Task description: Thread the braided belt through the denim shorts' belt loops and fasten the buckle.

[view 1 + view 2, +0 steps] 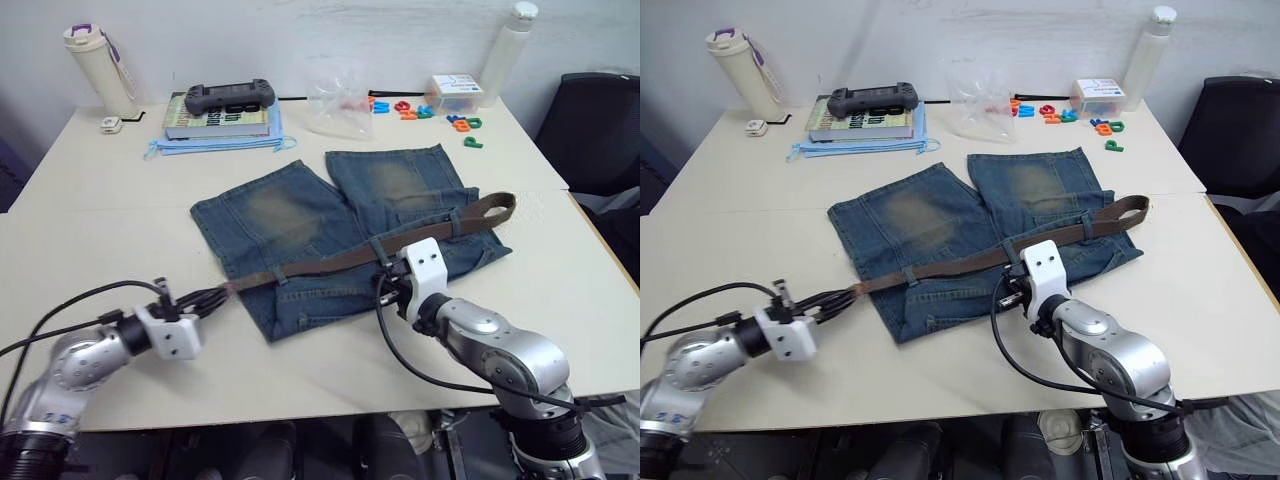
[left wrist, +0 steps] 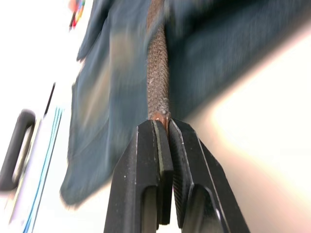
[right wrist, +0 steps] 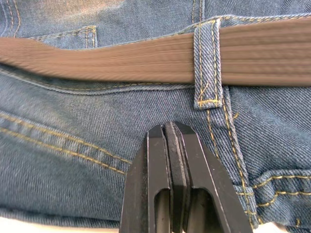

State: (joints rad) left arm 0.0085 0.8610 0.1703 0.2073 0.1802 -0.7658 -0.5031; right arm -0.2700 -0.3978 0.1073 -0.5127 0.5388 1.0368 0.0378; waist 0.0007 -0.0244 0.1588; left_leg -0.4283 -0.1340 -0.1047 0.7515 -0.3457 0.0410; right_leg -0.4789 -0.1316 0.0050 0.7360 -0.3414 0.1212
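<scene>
Two sets of fingers work near the table's point(image 1: 90, 215) front edge: my left gripper point(image 2: 164, 127) is pinched tight on the tip of the braided belt point(image 1: 330, 262) just past the waistband's left end, and my right gripper point(image 3: 170, 133) is closed empty, pressing the denim shorts point(image 1: 290, 215) below a belt loop point(image 3: 209, 68). If that thin tip hold slips, I judge the strap could slide back out of the loops. Farther right, the belt loops back on itself by the waistband's right end; I cannot make out the buckle.
</scene>
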